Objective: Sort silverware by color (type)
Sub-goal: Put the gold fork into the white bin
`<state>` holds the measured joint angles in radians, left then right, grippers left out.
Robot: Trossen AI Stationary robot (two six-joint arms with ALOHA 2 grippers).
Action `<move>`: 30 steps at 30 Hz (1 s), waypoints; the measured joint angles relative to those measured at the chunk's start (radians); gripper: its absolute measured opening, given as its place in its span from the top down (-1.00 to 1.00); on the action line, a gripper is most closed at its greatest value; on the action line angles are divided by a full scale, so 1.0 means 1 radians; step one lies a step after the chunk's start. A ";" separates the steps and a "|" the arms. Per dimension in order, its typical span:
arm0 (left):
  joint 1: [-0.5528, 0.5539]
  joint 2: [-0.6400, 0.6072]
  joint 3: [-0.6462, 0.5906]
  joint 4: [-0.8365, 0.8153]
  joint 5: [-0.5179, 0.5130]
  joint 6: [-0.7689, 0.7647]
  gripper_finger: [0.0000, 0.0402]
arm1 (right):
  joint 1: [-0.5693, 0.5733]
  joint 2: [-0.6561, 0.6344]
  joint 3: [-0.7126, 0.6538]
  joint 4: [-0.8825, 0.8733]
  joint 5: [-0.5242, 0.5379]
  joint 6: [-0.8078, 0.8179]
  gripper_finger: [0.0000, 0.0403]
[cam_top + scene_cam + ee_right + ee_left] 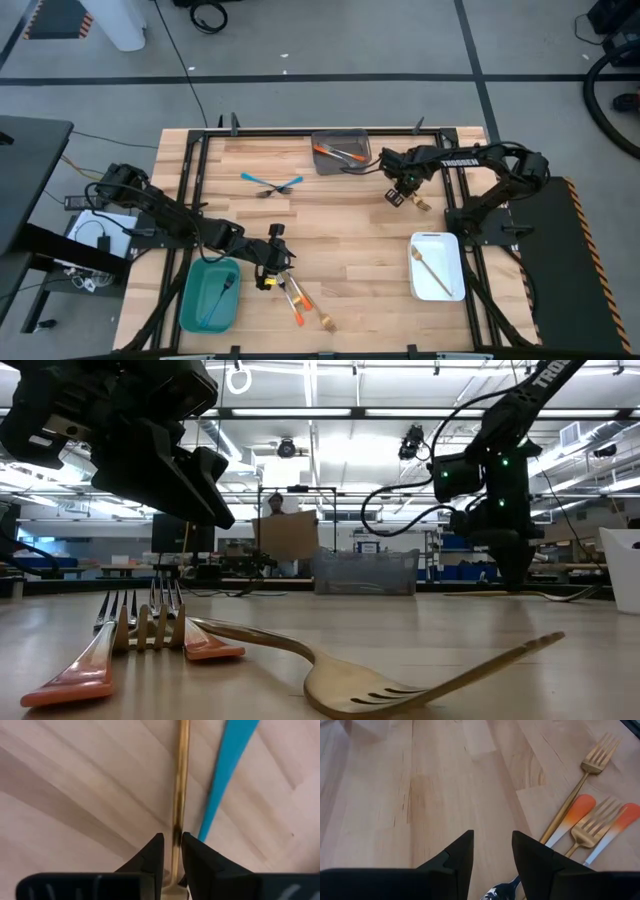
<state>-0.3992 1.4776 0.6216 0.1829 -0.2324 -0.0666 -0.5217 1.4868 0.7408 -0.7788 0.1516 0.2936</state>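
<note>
My right gripper [400, 192] points down at the table's far right, to the right of the grey bin [316, 150]. Its fingers are slightly apart astride a gold piece's handle [181, 770], which lies beside a blue handle [225, 775]. My left gripper [270, 262] hangs open and slanted over the near left of the table, with nothing between its fingers [492, 837]. Beside it lie gold forks [580, 790] and orange-handled pieces [575, 812]. Two blue pieces [270, 183] lie crossed at the far middle. My right gripper comes from above with its fingers across the gold handle [177, 827], one on each side. A thin gap shows on one side. I cannot tell whether the fingers touch the handle or whether it is off the table.
A teal bin [190, 300] at the near left holds a blue piece [222, 290]. A white bin [456, 290] at the near right holds a gold fork [430, 265]. The grey bin holds orange-handled pieces [335, 152]. Bare wood lies across the table's middle.
</note>
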 joint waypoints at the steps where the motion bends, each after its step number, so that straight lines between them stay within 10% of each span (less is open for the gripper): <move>1: 0.000 0.000 0.000 0.000 0.000 0.000 0.29 | 0.000 0.000 -0.004 0.004 0.009 -0.001 0.63; 30: 0.000 0.000 0.000 -0.004 0.000 0.000 0.29 | 0.023 0.001 0.014 0.012 -0.104 0.017 0.92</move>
<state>-0.3993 1.4780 0.6216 0.1792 -0.2324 -0.0666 -0.4982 1.4876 0.7547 -0.7666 0.0475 0.3111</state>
